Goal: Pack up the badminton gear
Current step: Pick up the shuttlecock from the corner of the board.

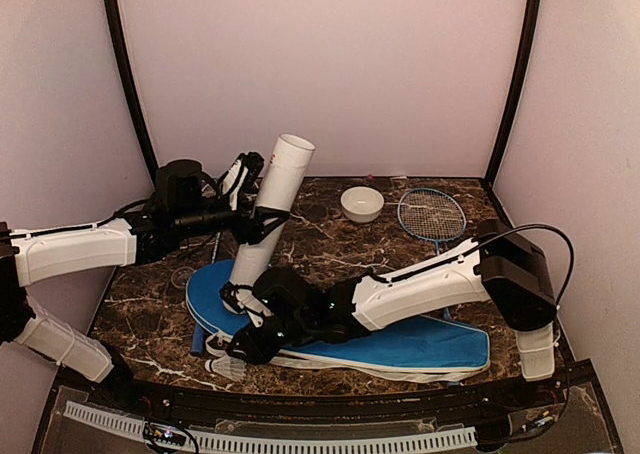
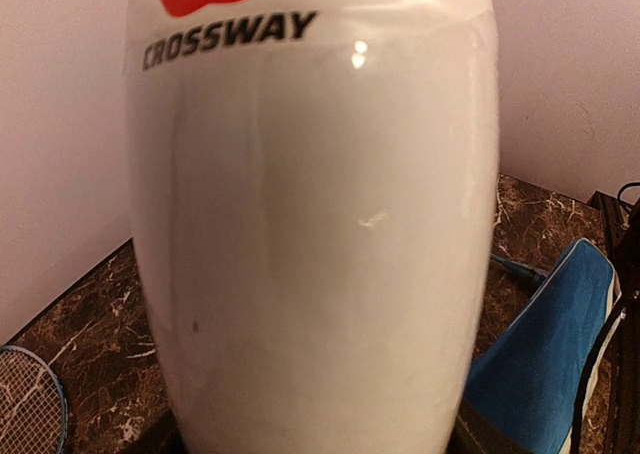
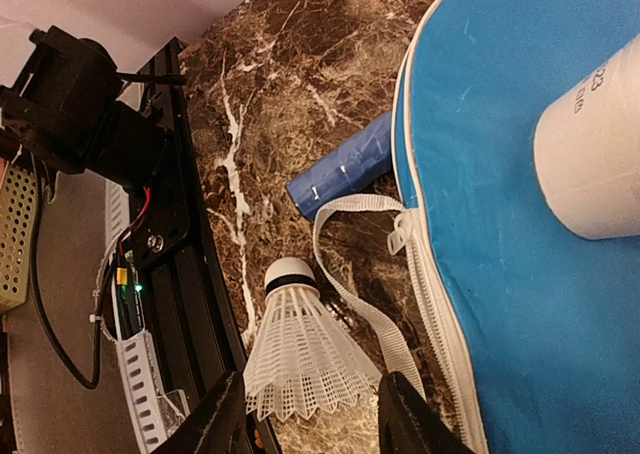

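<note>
The long white tube [image 1: 270, 209] stands tilted, its lower end [image 3: 590, 164] on the blue white-trimmed racket cover [image 1: 400, 346]. My left gripper [image 1: 262, 222] is shut on the tube's middle; the tube [image 2: 310, 224] fills the left wrist view and hides the fingers. A white shuttlecock [image 3: 305, 359] lies by the table's front edge, cork pointing left. My right gripper [image 3: 312, 404] is part open at its skirt, not yet closed on it. One blue-framed racket [image 1: 432, 214] lies at the back right. A blue handle [image 3: 345, 164] pokes out beside the cover's zip edge.
A small white bowl [image 1: 362, 204] sits at the back, left of the racket. The cover's white strap [image 3: 360, 274] loops on the marble next to the shuttlecock. The black front rail [image 3: 180, 264] with wiring runs close in front of the shuttlecock.
</note>
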Motion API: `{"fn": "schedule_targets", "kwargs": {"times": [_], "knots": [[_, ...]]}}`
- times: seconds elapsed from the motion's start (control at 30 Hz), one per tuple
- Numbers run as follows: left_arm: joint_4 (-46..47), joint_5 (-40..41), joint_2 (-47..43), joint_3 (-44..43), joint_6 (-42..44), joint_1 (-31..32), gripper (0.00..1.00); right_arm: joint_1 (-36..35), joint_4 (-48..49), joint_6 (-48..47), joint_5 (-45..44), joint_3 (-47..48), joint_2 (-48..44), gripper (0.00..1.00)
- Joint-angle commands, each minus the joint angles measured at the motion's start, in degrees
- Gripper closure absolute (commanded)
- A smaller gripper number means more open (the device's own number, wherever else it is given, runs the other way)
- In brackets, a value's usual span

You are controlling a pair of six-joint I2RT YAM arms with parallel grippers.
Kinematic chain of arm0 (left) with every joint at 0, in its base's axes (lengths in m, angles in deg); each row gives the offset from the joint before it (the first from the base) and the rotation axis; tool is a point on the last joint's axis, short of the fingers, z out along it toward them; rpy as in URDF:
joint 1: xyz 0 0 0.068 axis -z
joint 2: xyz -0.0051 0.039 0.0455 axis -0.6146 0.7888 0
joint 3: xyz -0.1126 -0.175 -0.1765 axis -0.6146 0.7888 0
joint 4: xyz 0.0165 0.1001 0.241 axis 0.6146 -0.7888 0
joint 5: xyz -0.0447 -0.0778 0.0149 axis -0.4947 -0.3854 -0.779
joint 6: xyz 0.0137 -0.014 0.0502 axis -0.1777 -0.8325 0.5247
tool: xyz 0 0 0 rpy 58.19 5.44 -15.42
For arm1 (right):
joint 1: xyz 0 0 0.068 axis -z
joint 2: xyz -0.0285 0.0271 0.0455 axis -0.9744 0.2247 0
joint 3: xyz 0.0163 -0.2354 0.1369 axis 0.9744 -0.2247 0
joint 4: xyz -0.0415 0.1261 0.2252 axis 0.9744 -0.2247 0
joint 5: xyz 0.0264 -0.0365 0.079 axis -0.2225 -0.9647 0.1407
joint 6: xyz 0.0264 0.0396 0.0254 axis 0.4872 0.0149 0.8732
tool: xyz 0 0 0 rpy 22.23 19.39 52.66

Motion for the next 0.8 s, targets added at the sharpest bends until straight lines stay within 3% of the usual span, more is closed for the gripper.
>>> {"fn": "schedule_targets", "kwargs": {"times": [0.0, 0.4, 0.77], "knots": [[1.39, 0.33, -2.13, 0.42, 0.81, -0.32, 0.33, -1.15, 2.95, 1.40, 1.57, 0.04, 1.63, 0.54], [1.45, -0.13, -1.30, 0.42, 0.88, -0.32, 0.32, -3.09, 3.28, 0.90, 2.82, -1.23, 1.84, 0.56], [1.39, -0.33, -1.60, 0.42, 0.98, -0.32, 0.32, -3.71, 3.17, -8.51, -0.75, -1.80, 3.48, 0.56]]}}
